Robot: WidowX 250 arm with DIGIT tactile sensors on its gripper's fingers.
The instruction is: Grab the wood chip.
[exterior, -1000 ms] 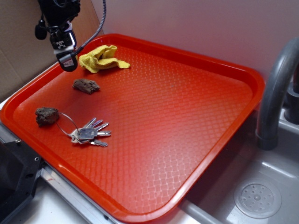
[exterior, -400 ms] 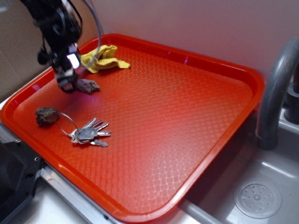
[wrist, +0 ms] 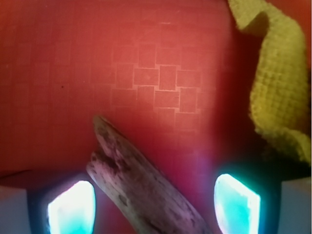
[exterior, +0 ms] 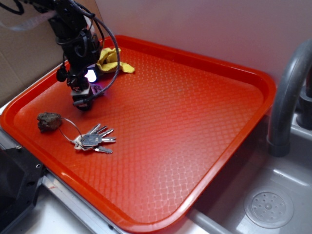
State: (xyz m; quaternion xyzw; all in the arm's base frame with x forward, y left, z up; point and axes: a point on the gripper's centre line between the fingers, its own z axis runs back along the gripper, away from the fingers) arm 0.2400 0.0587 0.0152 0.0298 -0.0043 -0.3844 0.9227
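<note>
Red tray (exterior: 204,63), gripper (wrist: 153,204) spread wide astride wood chip (wrist: 141,180) (untouched), cloth (wrist: 278,92) nr right finger.

arm (exterior: 78,44) lowered from tray's back corner, fingers (wrist: 72,208) now straddling wood chip (wrist: 141,183)

In the exterior view the gripper (exterior: 83,100) hides nearly all of the chip (exterior: 97,88), and its fingertips cannot be made out there. The wrist view cuts the chip (wrist: 141,180) off at the bottom edge and the cloth (wrist: 278,83) at the top and right.
</note>
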